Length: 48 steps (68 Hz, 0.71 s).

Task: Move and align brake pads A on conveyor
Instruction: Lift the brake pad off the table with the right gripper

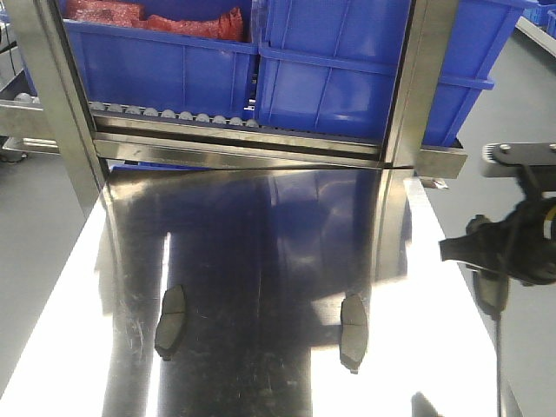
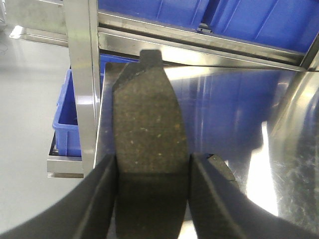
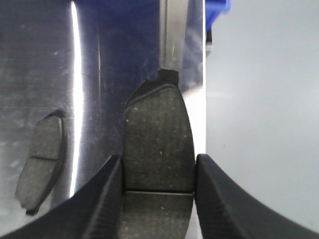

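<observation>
While the left gripper (image 2: pixel 153 167) pinched one brake pad (image 2: pixel 149 124) and the right gripper (image 3: pixel 158 167) another brake pad (image 3: pixel 158 129), both long axes ran straight ahead of the grippers; a roller conveyor showed under the blue bins.

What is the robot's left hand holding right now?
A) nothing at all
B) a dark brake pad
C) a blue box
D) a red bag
B: in the left wrist view a dark brake pad sits pinched between the two black fingers of the left gripper.
</observation>
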Tool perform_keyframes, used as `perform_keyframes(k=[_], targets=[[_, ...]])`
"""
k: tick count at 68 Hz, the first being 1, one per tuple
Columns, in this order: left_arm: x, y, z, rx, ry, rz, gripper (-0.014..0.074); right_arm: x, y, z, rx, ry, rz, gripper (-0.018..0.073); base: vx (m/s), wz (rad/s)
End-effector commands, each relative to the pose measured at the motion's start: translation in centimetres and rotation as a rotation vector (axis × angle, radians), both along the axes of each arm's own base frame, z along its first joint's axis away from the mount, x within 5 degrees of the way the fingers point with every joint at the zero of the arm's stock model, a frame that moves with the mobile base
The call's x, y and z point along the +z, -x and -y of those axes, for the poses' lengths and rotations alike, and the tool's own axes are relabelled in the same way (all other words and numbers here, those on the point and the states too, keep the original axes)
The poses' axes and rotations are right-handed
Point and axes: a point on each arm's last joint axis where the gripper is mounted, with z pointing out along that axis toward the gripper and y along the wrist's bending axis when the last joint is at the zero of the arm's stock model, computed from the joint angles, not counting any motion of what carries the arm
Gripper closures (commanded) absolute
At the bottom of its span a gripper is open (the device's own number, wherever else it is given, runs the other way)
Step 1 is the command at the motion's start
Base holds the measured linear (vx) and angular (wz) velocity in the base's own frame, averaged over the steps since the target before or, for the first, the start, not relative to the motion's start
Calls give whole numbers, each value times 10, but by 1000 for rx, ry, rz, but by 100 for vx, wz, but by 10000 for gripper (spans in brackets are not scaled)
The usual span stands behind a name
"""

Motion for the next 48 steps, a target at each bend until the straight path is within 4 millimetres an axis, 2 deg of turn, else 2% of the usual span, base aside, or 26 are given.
perform_keyframes(k=[1, 14, 32, 48], targets=[[18, -3, 1, 3, 30, 123, 602, 33, 20, 5, 50, 2, 209, 566, 0, 0], [18, -3, 1, 3, 30, 123, 602, 50, 67, 14, 91, -11, 405, 566, 0, 0], [18, -3, 1, 3, 30, 123, 602, 40, 122, 24, 111, -41, 610, 566, 0, 0], [18, -3, 1, 3, 30, 123, 602, 24, 142, 26, 127, -71, 729, 566, 0, 0]])
